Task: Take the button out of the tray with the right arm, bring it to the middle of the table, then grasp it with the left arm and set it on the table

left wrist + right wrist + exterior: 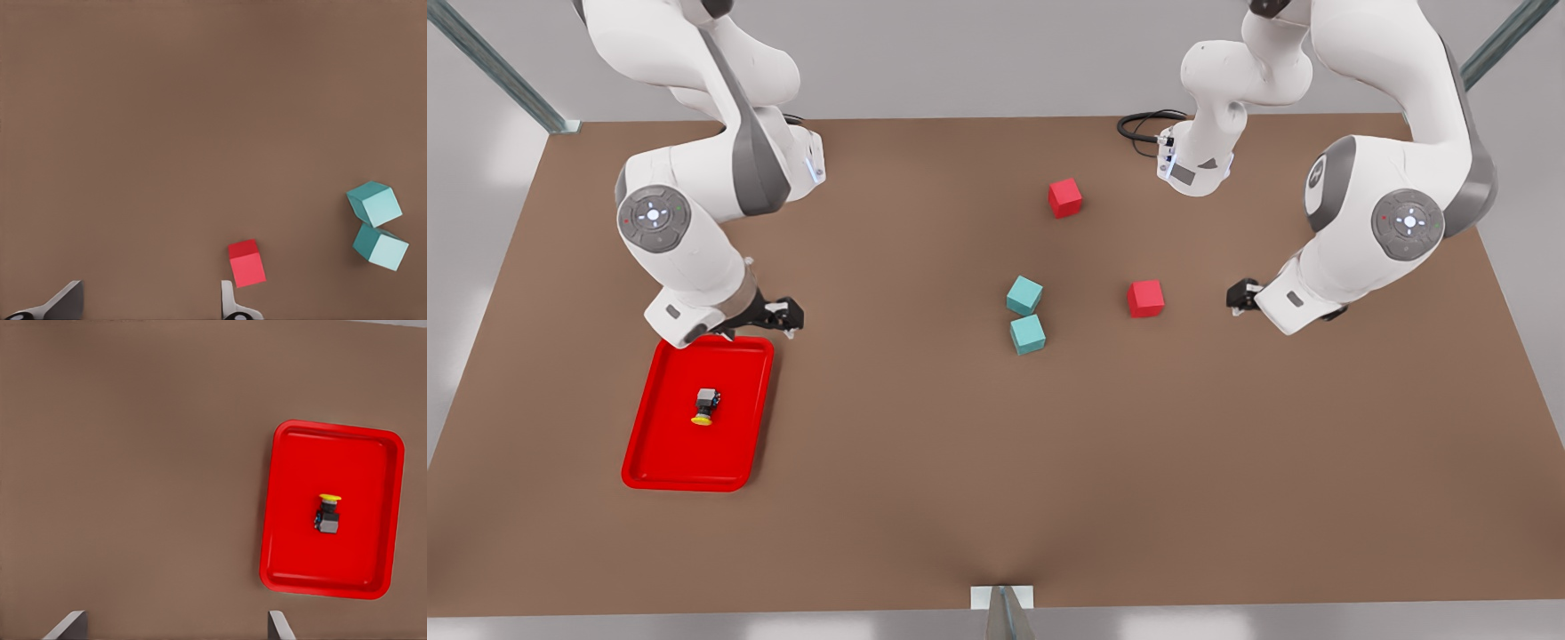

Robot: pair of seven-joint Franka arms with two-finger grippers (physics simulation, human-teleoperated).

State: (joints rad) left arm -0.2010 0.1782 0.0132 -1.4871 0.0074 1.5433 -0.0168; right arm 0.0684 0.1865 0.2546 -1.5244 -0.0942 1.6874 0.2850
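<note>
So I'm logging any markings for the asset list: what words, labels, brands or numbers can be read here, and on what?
None: no readable text anywhere.
The button, tray, red cubes and teal cubes are plain.
The arm joint caps carry small light marks, not letters.
</note>
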